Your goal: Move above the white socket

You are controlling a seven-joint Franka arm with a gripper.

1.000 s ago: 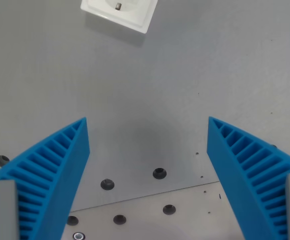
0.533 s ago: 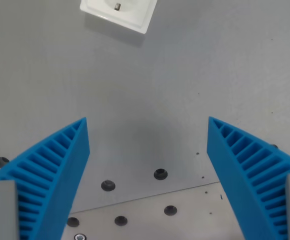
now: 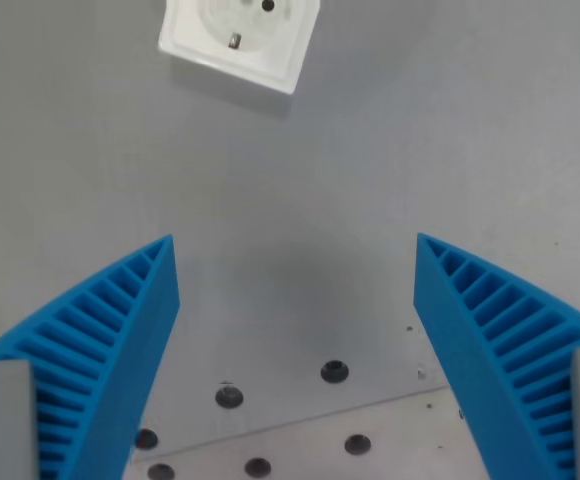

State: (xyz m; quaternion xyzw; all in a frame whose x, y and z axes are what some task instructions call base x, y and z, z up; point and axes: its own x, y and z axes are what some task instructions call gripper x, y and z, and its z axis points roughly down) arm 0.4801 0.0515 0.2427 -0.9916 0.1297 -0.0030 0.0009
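Hand (image 3: 295, 245) spread wide, white socket (image 3: 240, 40) well beyond its fingertips.

I see even, diffuse light, fairly bright, no glare on the grey table (image 3: 390, 150). There's a faint soft shadow patch between the pincer (image 3: 295, 245) tips, and a thin one under the white socket (image 3: 240, 40) edge nearest the pincer. Focus is sharp throughout; I see no edge distortion.

Single wrist-mounted view, looking straight down between two blue ribbed gripper fingers (image 3: 120, 340) onto flat grey metal tabletop (image 3: 420, 130), fairly near the surface, square white plastic socket (image 3: 240, 42) cut off by top edge, dark bolt holes (image 3: 334, 372) along bottom.
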